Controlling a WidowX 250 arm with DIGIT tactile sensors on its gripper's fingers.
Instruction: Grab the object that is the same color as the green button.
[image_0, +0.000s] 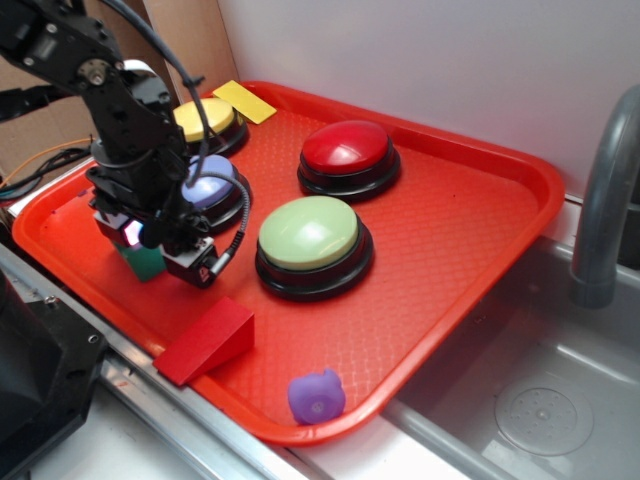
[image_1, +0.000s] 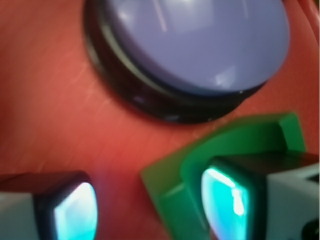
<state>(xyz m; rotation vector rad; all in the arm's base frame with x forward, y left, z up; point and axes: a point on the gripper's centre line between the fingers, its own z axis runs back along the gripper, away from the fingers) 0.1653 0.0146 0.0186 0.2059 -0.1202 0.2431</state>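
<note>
The small dark-green block (image_0: 146, 263) stands on the red tray (image_0: 450, 230) near its left edge, mostly hidden under my gripper (image_0: 150, 240). In the wrist view the block (image_1: 250, 137) shows its curved notch. My gripper (image_1: 150, 207) is open and low over the tray. The right finger (image_1: 225, 200) sits over the block's notch. The left finger (image_1: 75, 212) stands apart from the block, with bare tray between them. The pale green dome button (image_0: 308, 235) on its black base sits in the tray's middle, to the right of the gripper.
A blue-lilac button (image_0: 208, 182) sits just behind the gripper and fills the top of the wrist view (image_1: 200, 45). A yellow button (image_0: 205, 118), a yellow flat piece (image_0: 244, 100), a red button (image_0: 347, 150), a red wedge (image_0: 205, 340) and a purple toy (image_0: 317, 396) lie in the tray. A sink (image_0: 540, 400) is at right.
</note>
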